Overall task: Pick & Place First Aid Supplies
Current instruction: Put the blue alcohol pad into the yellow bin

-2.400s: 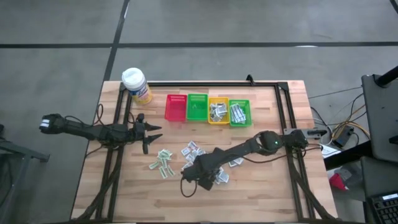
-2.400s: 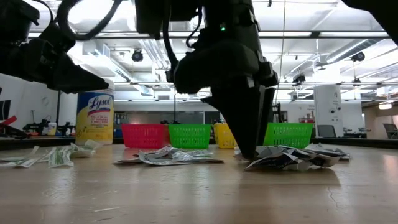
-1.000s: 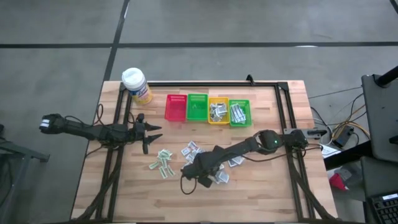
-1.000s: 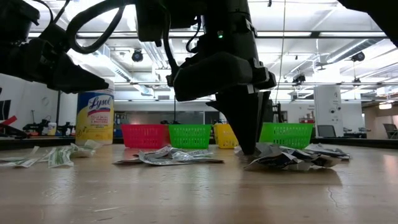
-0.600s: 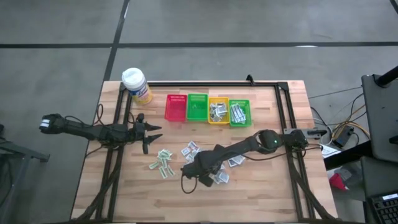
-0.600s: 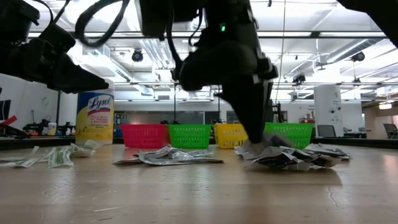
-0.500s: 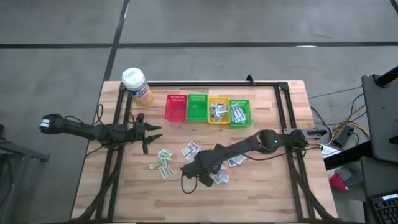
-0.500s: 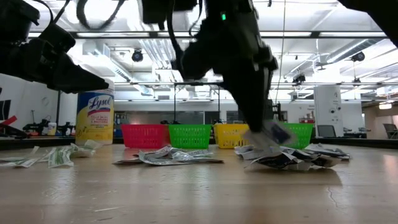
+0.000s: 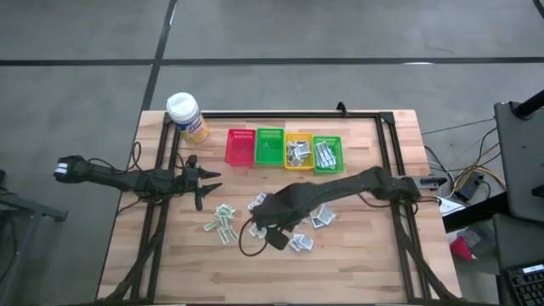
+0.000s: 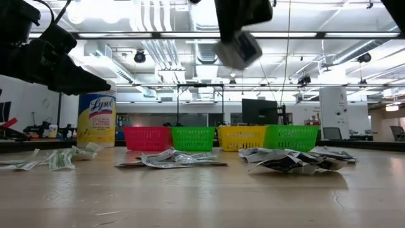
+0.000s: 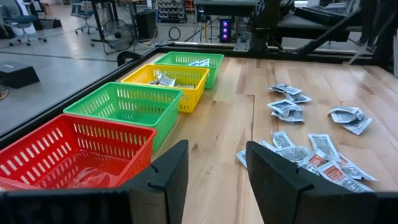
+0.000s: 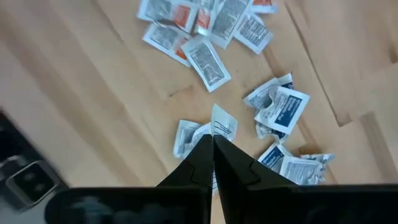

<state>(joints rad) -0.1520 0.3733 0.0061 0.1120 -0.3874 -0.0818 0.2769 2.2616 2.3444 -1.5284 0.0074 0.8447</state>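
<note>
One packet (image 12: 222, 127) pinched in right gripper (image 12: 212, 144) above table (image 9: 357, 255), left gripper (image 11: 214, 163) parted, empty.

"Lyxel"? No, "Lysol" reads across the label of the tall yellow plastic canister (image 10: 96, 119); print on the small white paper packets (image 12: 209, 62) stays illegible.

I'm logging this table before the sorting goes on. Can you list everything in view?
Baskets: four in a row at the table's far edge: red, green, yellow, green; the last two hold packets.
Loose packets: dozens, white with print, scattered mid-table.
Held packet: one, white, lifted above the pile.
Wipes bottle: one, yellow, white cap, far left corner.
Left gripper: open, waiting at left.
Right gripper: shut on the held packet.
</note>
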